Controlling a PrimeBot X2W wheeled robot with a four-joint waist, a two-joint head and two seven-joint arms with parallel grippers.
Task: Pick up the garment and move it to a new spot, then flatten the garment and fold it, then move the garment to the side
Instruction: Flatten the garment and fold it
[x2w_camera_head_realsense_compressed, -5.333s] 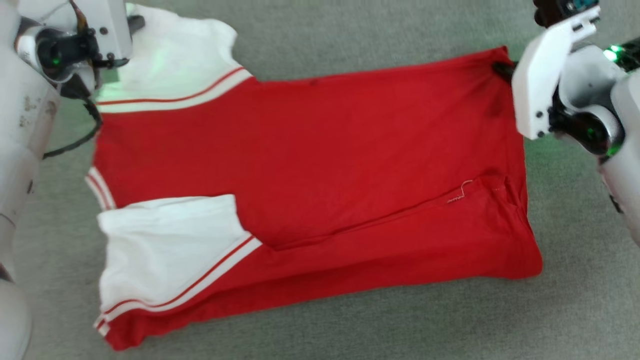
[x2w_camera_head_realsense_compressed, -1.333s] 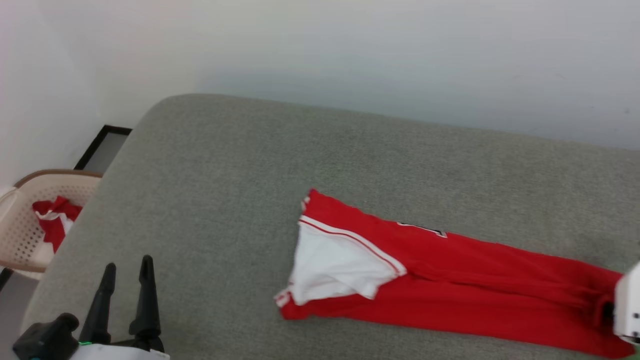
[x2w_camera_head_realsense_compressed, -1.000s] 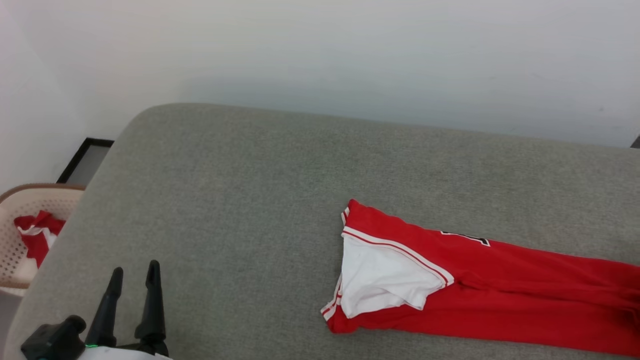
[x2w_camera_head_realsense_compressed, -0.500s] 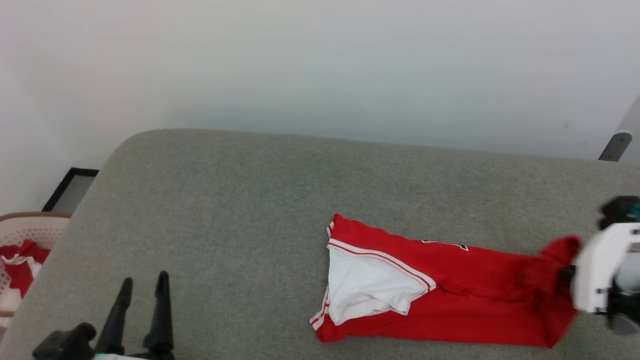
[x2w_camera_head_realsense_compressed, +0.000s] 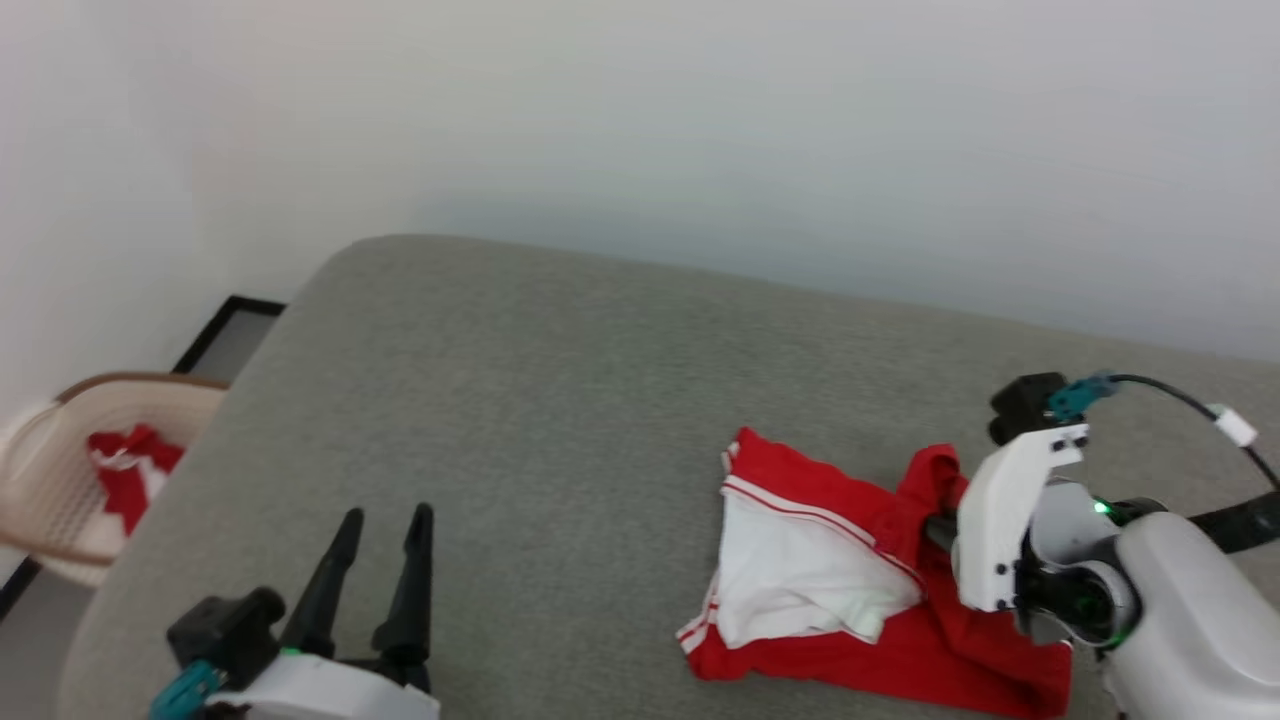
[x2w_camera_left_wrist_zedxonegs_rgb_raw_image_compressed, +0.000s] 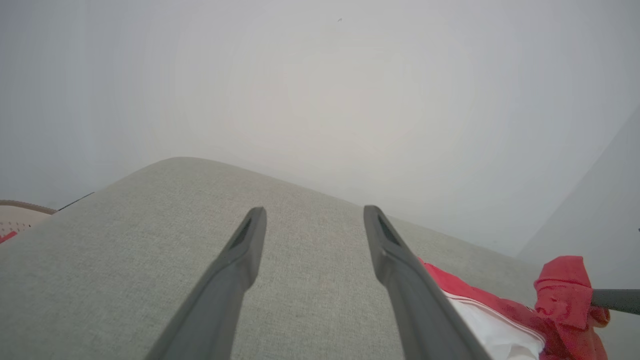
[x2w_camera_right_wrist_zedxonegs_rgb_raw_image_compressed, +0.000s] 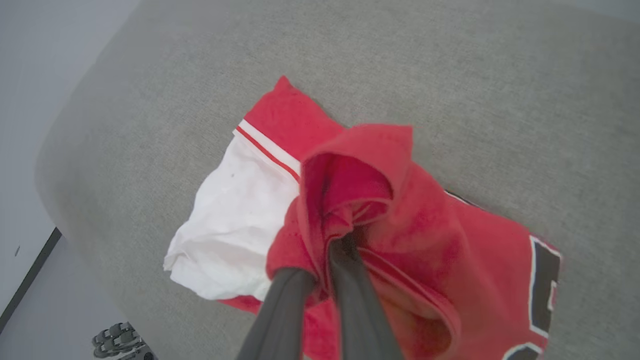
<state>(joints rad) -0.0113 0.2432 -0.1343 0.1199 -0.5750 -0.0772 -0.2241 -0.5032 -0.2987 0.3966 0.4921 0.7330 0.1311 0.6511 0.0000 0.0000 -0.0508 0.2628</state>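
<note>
- The garment (x2w_camera_head_realsense_compressed: 880, 655) lies on the right part of the grey cushioned surface (x2w_camera_head_realsense_compressed: 560, 400), partly folded and bunched, with its white sleeve (x2w_camera_head_realsense_compressed: 800, 575) on top facing the robot's left.
- One red end of it is lifted off the surface and doubled back toward the sleeve, puckered into a small hood of cloth.
- The right claw (x2w_camera_right_wrist_zedxonegs_rgb_raw_image_compressed: 342, 245) is clamped on that lifted red end, its two dark fingers pressed together with cloth gathered around them.
- A black-and-white printed figure (x2w_camera_right_wrist_zedxonegs_rgb_raw_image_compressed: 542, 280) shows on the red cloth lying flat beyond the pinch.
- The left claw (x2w_camera_head_realsense_compressed: 385, 520) hovers over bare surface well apart from the garment, its fingers spread wide and holding nothing.
- Off the surface's left end stands a beige basket (x2w_camera_head_realsense_compressed: 60, 500) with a red-and-white cloth (x2w_camera_head_realsense_compressed: 130, 470) inside.
- A pale wall (x2w_camera_head_realsense_compressed: 700, 150) runs behind.
</note>
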